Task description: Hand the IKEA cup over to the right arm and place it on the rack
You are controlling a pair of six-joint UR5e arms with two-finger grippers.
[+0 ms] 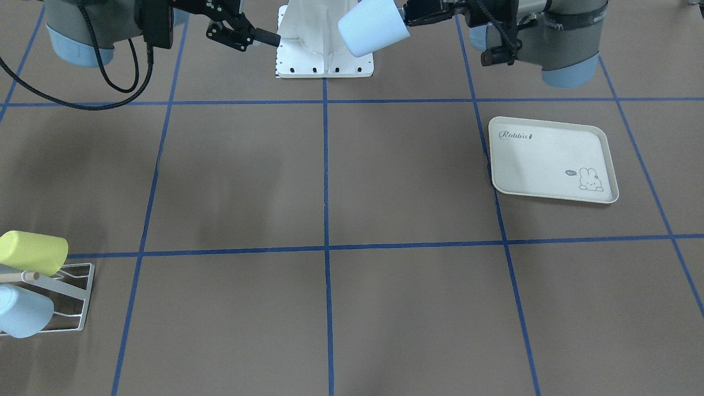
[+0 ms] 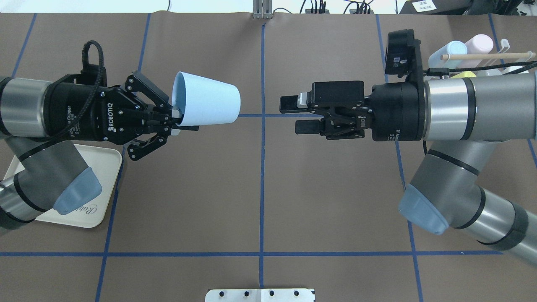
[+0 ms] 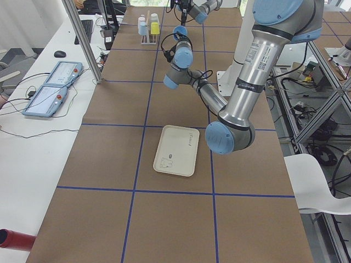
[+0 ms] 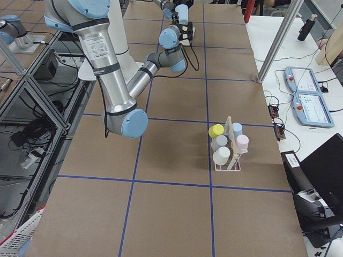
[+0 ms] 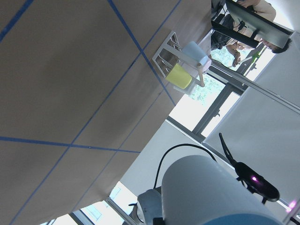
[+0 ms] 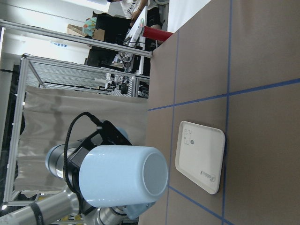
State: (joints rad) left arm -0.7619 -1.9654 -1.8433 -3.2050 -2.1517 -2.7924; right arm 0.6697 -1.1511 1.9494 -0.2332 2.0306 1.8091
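I see L gripper (image 2: 179,118) pinching the cup (image 2: 209,105) rim, cup sideways in mid-air. R gripper (image 2: 295,114) faces its base, 2 fingers (image 2: 288,103) spread, not touching.

pale blue cup (image 2: 207,104) sideways aloft; rack (image 1: 88,297) upright

Bright, even light covers the table (image 1: 412,181), soft shadows beneath the arms; windows (image 5: 187,110) glare white in the left wrist view.

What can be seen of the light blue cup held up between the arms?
The light blue cup is a plain tapered tumbler, smooth and plastic-looking, without handle. It lies sideways in the air above the table, its mouth toward the left gripper, which pinches its rim, base pointing at the open right gripper, which does not touch it.
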